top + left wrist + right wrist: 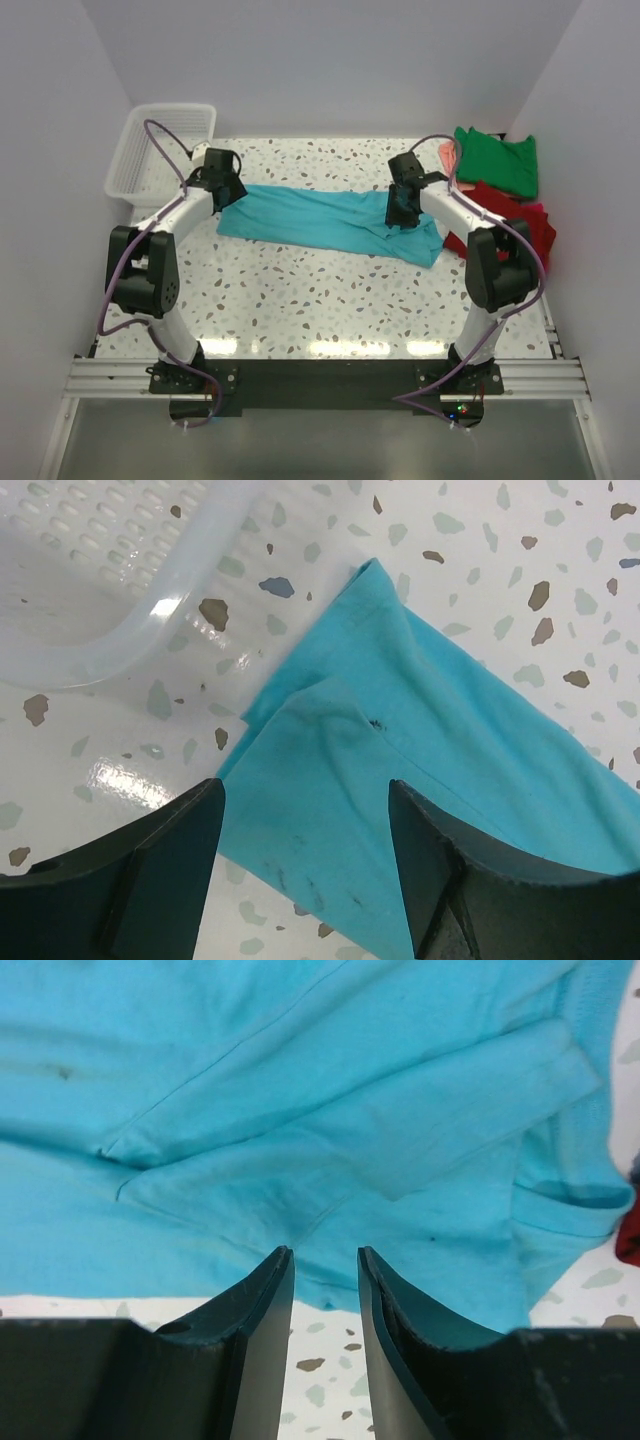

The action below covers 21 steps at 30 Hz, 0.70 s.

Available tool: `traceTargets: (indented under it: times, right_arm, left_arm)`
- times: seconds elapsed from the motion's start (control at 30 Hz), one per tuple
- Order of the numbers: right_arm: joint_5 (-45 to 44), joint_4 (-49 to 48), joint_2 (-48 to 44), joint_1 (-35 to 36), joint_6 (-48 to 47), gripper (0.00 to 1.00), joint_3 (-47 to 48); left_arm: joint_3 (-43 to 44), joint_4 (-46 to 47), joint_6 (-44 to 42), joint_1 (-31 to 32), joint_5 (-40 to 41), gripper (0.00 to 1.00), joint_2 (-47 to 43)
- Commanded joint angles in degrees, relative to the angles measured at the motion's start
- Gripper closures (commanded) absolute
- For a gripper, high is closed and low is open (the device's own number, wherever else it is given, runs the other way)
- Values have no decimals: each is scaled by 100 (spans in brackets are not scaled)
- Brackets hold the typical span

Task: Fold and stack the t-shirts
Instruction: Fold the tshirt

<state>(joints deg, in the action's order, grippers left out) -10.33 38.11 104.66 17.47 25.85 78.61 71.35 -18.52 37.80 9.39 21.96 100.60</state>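
Note:
The turquoise t-shirt (330, 222) lies stretched in a long band across the middle of the table. My left gripper (222, 190) hovers over its left end. In the left wrist view the jaws are wide open (305, 805), with the shirt's folded corner (330, 770) lying between them, not gripped. My right gripper (403, 212) is over the shirt's right part. In the right wrist view it (325, 1255) is open by a narrow gap at the shirt's near hem (330, 1180) and holds nothing. The green t-shirt (497, 160), the red one (512, 225) and the salmon-pink one (448, 155) lie at the right.
The white lattice basket (160, 150) stands at the back left, close to my left gripper; its rim shows in the left wrist view (130, 630). White walls enclose the table on three sides. A bit of red cloth (628, 1240) shows at the right wrist view's edge.

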Motion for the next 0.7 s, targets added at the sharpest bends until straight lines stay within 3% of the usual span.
traceTargets:
  times: [0.0,0.4,0.67]
  right_arm:
    - [233,4,45,124,-54,65,-65]
    - [303,-75,335,362,-9,66,-83]
    - [163,-189,581,371,-44,72,93]
  left_arm:
    - [-51,-134,-115,-42,-112,28,126]
    - [-201,-775,8,-42,-209,29,601]
    - [-236,-1478,315,-42,379,29,865]
